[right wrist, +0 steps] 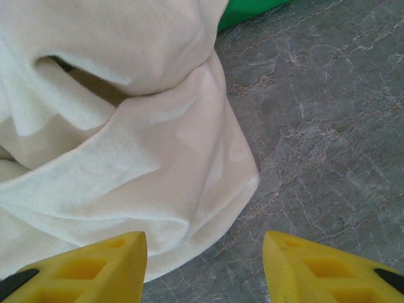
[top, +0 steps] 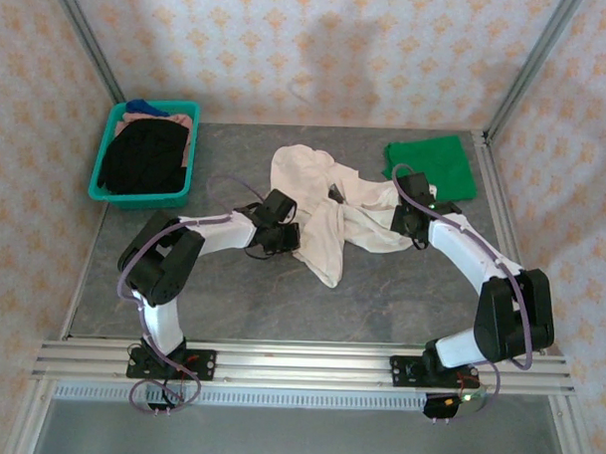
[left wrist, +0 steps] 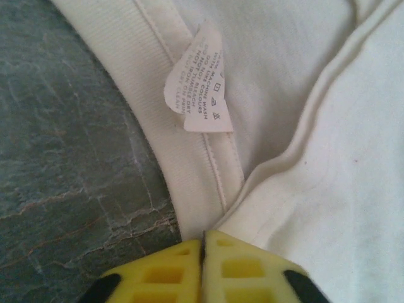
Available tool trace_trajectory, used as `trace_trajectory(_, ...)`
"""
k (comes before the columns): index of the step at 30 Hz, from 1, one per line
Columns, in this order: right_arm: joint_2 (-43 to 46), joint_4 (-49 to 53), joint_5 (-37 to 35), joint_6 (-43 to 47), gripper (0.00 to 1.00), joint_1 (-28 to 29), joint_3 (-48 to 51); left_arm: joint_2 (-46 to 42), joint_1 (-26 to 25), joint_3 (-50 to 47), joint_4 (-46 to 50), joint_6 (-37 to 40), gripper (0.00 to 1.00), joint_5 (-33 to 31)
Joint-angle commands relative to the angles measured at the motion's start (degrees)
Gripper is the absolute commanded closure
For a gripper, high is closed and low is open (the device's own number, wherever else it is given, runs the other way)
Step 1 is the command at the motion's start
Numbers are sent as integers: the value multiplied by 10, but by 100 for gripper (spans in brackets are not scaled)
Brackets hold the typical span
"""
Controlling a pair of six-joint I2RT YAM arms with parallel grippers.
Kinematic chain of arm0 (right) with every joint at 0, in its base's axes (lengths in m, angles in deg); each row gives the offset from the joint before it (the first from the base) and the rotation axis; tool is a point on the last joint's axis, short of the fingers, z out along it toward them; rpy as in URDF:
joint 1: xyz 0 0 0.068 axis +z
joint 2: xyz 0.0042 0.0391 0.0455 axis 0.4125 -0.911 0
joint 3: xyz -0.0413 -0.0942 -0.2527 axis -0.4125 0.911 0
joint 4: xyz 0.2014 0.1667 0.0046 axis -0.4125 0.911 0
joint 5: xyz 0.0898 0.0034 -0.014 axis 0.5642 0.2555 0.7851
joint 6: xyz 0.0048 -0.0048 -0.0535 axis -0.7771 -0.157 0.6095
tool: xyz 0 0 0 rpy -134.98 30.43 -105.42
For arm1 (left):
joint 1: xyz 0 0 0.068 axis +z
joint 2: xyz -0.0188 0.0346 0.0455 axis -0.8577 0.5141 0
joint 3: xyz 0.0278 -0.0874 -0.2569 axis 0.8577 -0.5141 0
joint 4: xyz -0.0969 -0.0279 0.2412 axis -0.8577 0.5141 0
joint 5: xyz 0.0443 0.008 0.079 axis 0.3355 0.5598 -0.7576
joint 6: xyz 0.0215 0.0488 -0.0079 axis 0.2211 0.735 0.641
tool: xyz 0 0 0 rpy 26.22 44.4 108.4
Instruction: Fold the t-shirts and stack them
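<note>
The cream t-shirt [top: 319,203] lies crumpled in the middle of the grey table [top: 231,294]. A green t-shirt [top: 432,164] sits folded flat at the back right. My left gripper [top: 291,233] is at the cream shirt's left edge. In the left wrist view it [left wrist: 203,243] is shut, its yellow tips pinching the ribbed collar band [left wrist: 189,183] just below the care label [left wrist: 199,88]. My right gripper [top: 395,222] is at the cream shirt's right side. It [right wrist: 203,243] stands open over a rounded fold of the cream t-shirt [right wrist: 126,158], with a corner of the green t-shirt [right wrist: 246,12] beyond.
A teal basket [top: 140,195] holding dark clothes stands at the back left corner. Metal frame posts and patterned walls bound the table. Bare marbled tabletop [right wrist: 328,126] lies to the right of the cream shirt and along the near edge.
</note>
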Motion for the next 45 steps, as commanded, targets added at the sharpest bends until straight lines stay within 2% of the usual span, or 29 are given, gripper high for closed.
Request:
trace_trajectory(1,0,-1,-6,1,49,-5,-2,-24,-5,-9,18,3,96,-10)
trace_trajectory(5,1,-2,-8,2,49,-5,0,-54,-4,-2,54,11,100,-27)
trace_trajectory(11,1,-6,-1,2,49,-5,6,-128,-2,-28,94,18,100,-36)
trace_trajectory(15,-5,-11,1,1,49,-5,8,-175,20,-34,128,26,100,-31)
trace_trajectory(18,-14,-13,5,1,49,-5,2,-227,61,-43,139,31,100,-17)
trace_trajectory(23,-28,-37,18,2,47,-6,-6,-325,134,-50,187,65,100,-47)
trace_trajectory(25,-38,-49,32,2,45,-9,-20,-349,148,-57,195,81,100,-60)
trace_trajectory(30,-85,-86,75,-14,43,-35,-57,-360,186,-63,224,115,100,-78)
trace_trajectory(36,-157,-96,122,-33,43,-42,-81,-369,274,-87,235,127,100,-94)
trace_trajectory(39,-161,-103,118,-48,49,-42,-52,-361,308,-100,241,111,100,-117)
trace_trajectory(42,-152,-117,166,-58,57,-40,-18,-347,326,-107,240,100,100,-133)
trace_trajectory(44,-126,-106,182,-62,77,-30,11,-330,327,-108,222,100,100,-104)
trace_trajectory(45,-110,-95,180,-60,83,-27,20,-321,326,-109,210,100,100,-76)
